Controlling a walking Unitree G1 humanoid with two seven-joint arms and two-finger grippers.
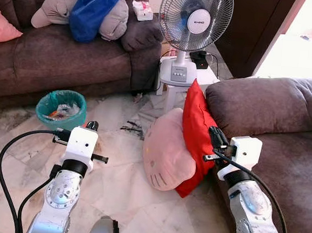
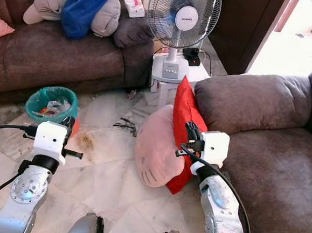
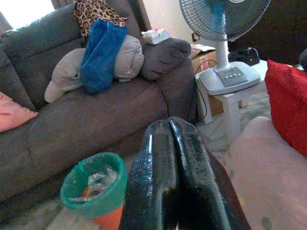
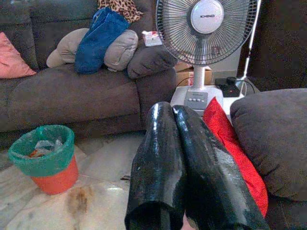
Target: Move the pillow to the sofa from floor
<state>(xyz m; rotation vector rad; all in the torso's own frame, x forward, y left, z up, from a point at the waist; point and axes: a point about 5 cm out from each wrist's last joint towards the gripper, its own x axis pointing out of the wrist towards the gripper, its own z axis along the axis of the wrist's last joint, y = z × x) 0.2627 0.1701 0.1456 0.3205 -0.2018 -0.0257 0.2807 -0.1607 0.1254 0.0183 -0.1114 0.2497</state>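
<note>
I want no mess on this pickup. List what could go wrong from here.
1. Both grippers, left and right, are shut; either must open before it can grasp the red pillow.
2. The pink pillow leans against the red one and may topple or get dragged along.
3. The fan stands on a small stand just behind the pillows; a wide swing upward might knock it over.

Red pillow (image 1: pixel 197 131) — matt woven cloth; floor (image 1: pixel 113 172) — glossy marbled tile.
</note>
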